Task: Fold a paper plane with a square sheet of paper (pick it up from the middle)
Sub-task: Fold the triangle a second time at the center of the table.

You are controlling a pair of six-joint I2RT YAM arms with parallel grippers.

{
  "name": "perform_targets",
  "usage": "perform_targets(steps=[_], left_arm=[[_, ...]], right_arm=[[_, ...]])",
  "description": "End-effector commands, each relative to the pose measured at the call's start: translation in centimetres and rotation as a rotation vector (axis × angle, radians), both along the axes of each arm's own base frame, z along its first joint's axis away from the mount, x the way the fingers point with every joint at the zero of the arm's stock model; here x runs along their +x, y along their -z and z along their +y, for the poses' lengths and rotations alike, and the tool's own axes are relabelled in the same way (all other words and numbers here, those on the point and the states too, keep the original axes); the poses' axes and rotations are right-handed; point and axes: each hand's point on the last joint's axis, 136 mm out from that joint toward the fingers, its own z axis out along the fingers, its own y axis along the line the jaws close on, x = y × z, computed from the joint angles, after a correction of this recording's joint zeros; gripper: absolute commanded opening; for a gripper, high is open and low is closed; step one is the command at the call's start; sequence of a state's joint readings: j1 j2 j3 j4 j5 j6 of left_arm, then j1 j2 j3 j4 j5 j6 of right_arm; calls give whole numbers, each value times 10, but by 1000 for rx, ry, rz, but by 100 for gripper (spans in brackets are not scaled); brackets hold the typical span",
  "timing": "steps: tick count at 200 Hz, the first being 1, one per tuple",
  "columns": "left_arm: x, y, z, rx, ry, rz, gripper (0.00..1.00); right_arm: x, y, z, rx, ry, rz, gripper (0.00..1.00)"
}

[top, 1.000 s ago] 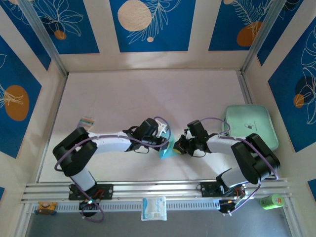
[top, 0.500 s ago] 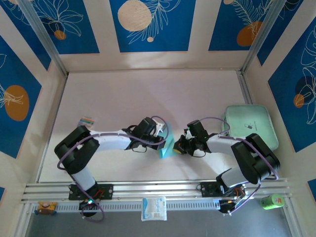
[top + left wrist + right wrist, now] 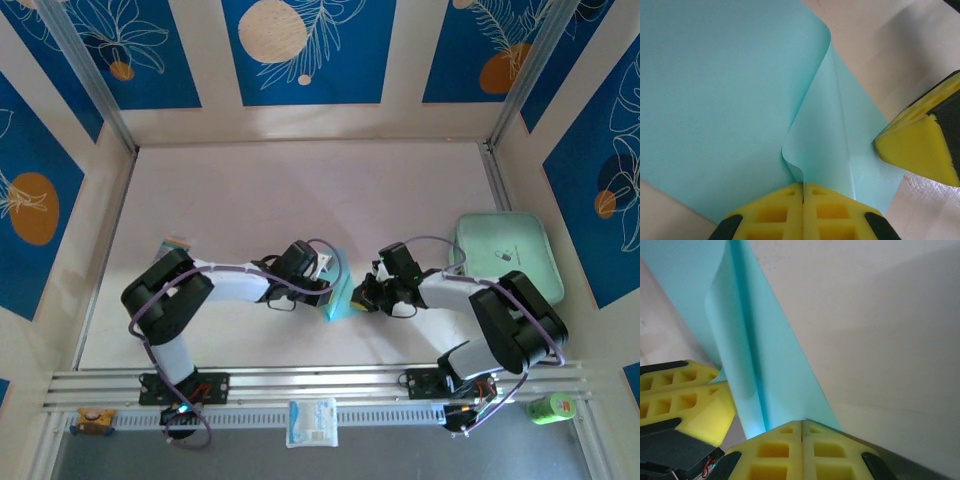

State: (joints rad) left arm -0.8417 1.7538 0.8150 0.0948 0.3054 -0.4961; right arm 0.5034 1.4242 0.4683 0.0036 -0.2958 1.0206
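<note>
Left claw [image 3: 803, 186] closed tight on a curled fold of the blue paper [image 3: 715, 90], which stands partly lifted off the desk [image 3: 300, 200] between the claws. Right claw [image 3: 802, 424] closed on nothing, its tips at the paper's flat opposite side. Green tray [image 3: 505, 255] lies well apart, far right.

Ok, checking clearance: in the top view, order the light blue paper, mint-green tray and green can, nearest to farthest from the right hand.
1. light blue paper, at its fingertips, centre.
2. mint-green tray, right side.
3. green can, near right corner.
</note>
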Motion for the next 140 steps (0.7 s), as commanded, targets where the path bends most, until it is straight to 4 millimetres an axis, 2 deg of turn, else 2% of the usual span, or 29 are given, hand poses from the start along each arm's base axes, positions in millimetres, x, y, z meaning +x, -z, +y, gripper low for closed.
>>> perform_targets(steps=[1, 51, 97, 140], left_arm=[[-2, 10, 4, 21, 13, 21, 1], [-1, 2, 1, 5, 13, 16, 1], [6, -11, -1, -4, 16, -15, 1], [13, -12, 2, 13, 22, -36, 2]], right_arm=[[6, -28, 14, 38, -48, -65, 6], [-2, -5, 22, -4, -69, 24, 2], [-13, 21, 7, -88, -51, 87, 1], [-14, 23, 5, -93, -55, 86, 0]])
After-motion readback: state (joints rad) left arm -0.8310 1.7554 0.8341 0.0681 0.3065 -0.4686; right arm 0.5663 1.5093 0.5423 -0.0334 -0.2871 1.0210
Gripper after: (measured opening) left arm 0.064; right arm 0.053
